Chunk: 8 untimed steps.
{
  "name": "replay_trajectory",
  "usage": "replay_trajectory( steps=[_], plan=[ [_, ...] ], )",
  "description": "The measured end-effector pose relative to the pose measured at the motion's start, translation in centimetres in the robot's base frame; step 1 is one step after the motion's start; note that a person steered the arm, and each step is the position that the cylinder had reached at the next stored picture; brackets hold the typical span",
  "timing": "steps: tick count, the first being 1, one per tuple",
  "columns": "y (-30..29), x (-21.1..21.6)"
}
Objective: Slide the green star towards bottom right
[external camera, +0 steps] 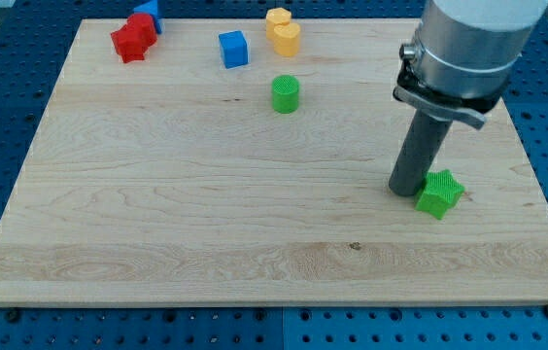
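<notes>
Fingers are absent on your arm, so nothing opens or grips: your rod's tip point(405, 188) touches the green star point(439, 192) on its left, and the light, rigid star should slide easily across the tabletop point(206, 233) if pushed from its upper-left side.

one view | high, angled down | whole board point(157, 214) framed
</notes>
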<state>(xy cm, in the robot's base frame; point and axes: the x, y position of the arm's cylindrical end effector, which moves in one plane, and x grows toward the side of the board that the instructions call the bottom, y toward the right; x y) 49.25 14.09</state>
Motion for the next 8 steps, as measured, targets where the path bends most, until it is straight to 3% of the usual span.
replay_trajectory(
  steps=[1, 3, 5, 7, 8],
  plan=[
    [0.1, -2.2],
    [2.4, 4.0],
    [4.2, 4.1],
    [4.5, -1.7],
    [6.1, -1.0]
  ],
)
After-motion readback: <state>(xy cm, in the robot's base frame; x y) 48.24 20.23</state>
